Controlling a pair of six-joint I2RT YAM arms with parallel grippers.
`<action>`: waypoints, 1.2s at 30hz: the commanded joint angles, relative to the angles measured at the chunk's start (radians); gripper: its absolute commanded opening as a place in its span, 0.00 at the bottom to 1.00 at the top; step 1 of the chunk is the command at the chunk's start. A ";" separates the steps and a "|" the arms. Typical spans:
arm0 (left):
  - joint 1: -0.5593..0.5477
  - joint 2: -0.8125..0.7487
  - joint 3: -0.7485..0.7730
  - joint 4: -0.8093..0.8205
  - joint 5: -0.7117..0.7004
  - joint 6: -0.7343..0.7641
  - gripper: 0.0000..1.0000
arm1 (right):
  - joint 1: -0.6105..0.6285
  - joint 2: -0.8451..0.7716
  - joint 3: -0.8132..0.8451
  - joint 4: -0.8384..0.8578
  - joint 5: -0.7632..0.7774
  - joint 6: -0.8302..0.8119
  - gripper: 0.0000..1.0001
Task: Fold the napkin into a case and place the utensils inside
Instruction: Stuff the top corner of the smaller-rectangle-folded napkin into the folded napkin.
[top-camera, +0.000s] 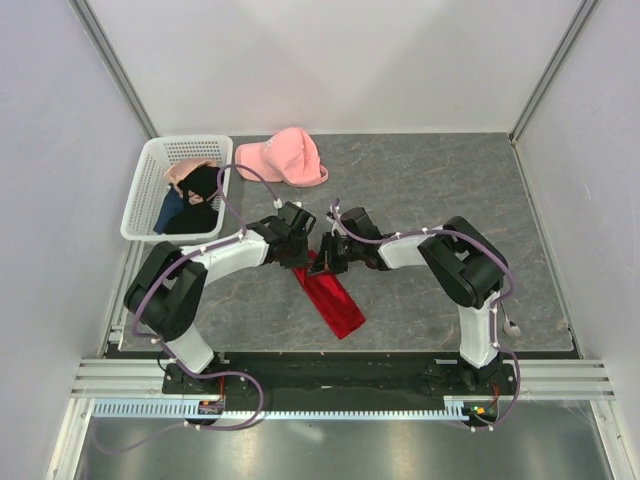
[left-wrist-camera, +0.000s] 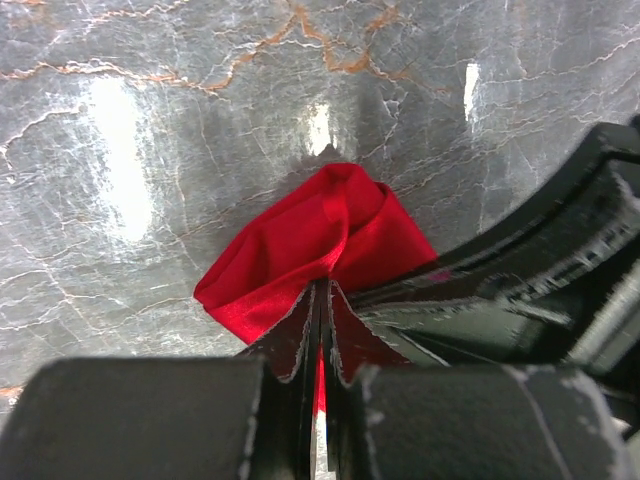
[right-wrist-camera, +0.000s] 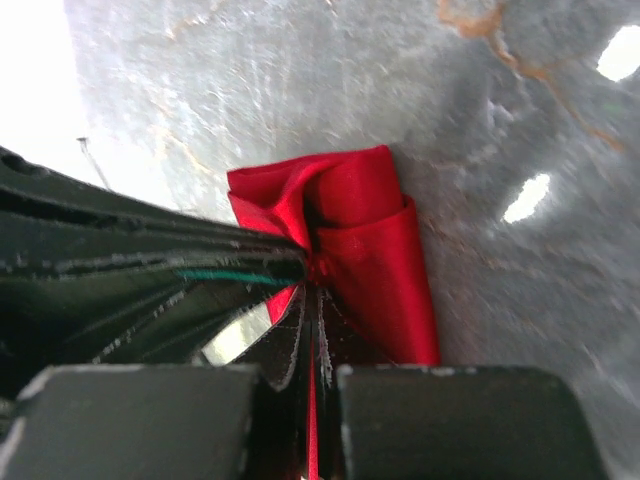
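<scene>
Inward, both arms (top-camera: 235, 250) low at napkin (top-camera: 335, 305)

left tool (left-wrist-camera: 322, 292) clamped closed | right tool (right-wrist-camera: 315, 278) clamped closed | facing, nearly touching

Centre-front: narrow red cloth strip (top-camera: 333, 300) lies diagonally on the grey marbled surface (top-camera: 450, 180). Left end effector (top-camera: 303, 256) and right end effector (top-camera: 325, 258) meet at its far end, tips close together. Far left: white slatted plastic basket (top-camera: 190, 148) holding dark garments (top-camera: 200, 187). Pink fabric cap (top-camera: 285, 158) sits just beside it.

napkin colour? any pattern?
The napkin is plain bright red, no pattern; the left wrist view shows it best.
</scene>
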 joint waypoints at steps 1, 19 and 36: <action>-0.005 -0.046 -0.005 0.021 0.003 -0.017 0.06 | -0.004 -0.102 -0.010 -0.134 0.060 -0.108 0.02; -0.004 -0.060 -0.048 0.013 -0.002 -0.012 0.06 | 0.003 -0.194 -0.120 -0.169 0.107 -0.160 0.03; -0.022 -0.136 -0.120 0.047 0.000 -0.052 0.06 | 0.072 -0.113 -0.080 -0.125 0.174 -0.127 0.02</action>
